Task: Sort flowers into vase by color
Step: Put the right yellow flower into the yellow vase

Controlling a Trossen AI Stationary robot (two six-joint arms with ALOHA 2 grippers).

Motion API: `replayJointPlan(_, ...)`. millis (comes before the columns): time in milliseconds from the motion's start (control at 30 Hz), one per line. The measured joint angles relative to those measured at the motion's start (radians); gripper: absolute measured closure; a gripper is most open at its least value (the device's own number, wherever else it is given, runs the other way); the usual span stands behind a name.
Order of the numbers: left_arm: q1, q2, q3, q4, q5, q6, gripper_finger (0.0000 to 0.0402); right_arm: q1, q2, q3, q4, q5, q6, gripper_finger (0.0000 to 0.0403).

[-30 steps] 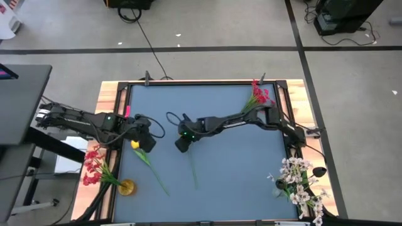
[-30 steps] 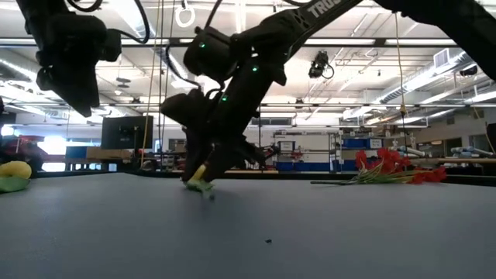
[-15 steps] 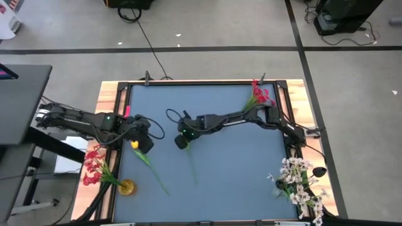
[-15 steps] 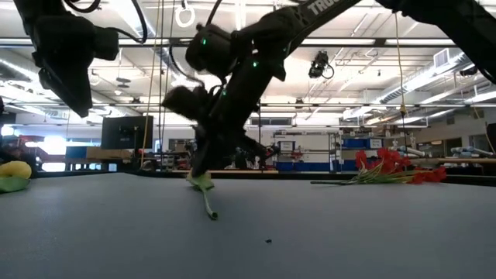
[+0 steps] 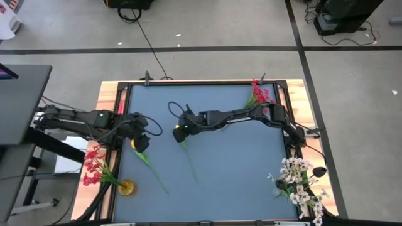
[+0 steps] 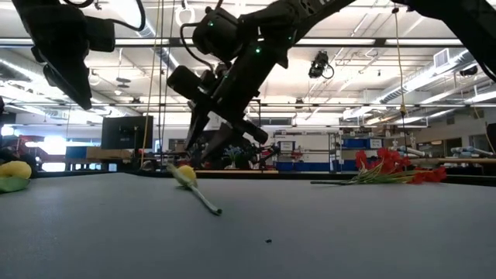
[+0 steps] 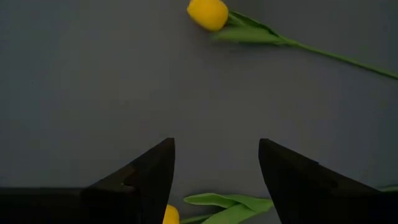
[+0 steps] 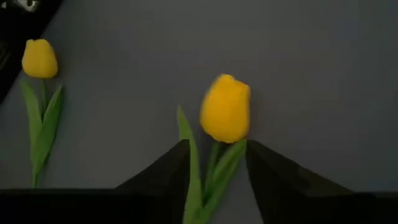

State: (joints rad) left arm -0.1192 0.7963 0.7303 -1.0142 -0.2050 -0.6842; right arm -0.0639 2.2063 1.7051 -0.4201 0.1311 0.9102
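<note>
right end effector (image 6: 208, 147): fingers apart, hanging just above the bloom end of a yellow tulip (image 5: 183, 142); in the right wrist view the bud sits between the two dark fingers, so the pose reads as lined up for a pinch at the neck of the stem, not yet closed on it.
left end effector (image 7: 214, 165): fingers apart, poised over the second yellow tulip (image 5: 135, 146) near the left side of the surface (image 5: 239, 157), holding nothing.
tulip by the right arm: lies on the surface with its bud toward the far edge and its stalk trailing toward the near edge; from table height the bud end looks slightly raised, though whether a finger touches it I cannot tell.
sorted so far: red flowers (image 5: 259, 95) at the far right corner, a second red bunch (image 5: 93, 166) at the near left in a small amber vase (image 5: 127, 187), white sprays (image 5: 300, 183) at the near right; both tulips are still loose.
materials: smooth, egg-shaped, matte yellow buds; thin, wiry green stalks with long, flat, pointed leaves; the surface is a flat, dull blue-grey mat in a pale wooden frame.
handling judgement: a thin stalk probably slips or rolls under a pinch, so gripping near the leaf base seems safest.
</note>
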Motion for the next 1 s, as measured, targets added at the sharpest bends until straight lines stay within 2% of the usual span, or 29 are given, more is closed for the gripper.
replayJointPlan(100,0.0,-0.001,0.0,0.0,0.001,0.023,0.0164,-0.007,0.001,-0.015,0.057,-0.029,-0.036,0.0227)
replayJointPlan(267,0.0,0.0,0.0,0.017,0.001,0.079,0.0164,-0.015,0.012,-0.014,0.066,-0.053,-0.098,0.0231)
replayJointPlan(500,0.0,0.002,0.0,0.024,0.001,0.076,0.0164,0.0,0.069,-0.013,0.1,-0.104,-0.12,0.0234)
replayJointPlan(733,0.0,0.002,0.0,0.044,0.002,0.072,0.0164,0.012,0.099,-0.013,0.119,-0.059,-0.11,0.0237)
replayJointPlan(867,0.0,0.002,0.0,0.054,-0.013,0.071,0.0164,0.007,0.098,-0.032,0.12,-0.045,-0.127,0.0265)
replayJointPlan(1000,0.0,0.002,0.0,0.067,-0.029,0.071,0.0164,-0.006,0.096,-0.055,0.13,-0.072,-0.138,0.0324)
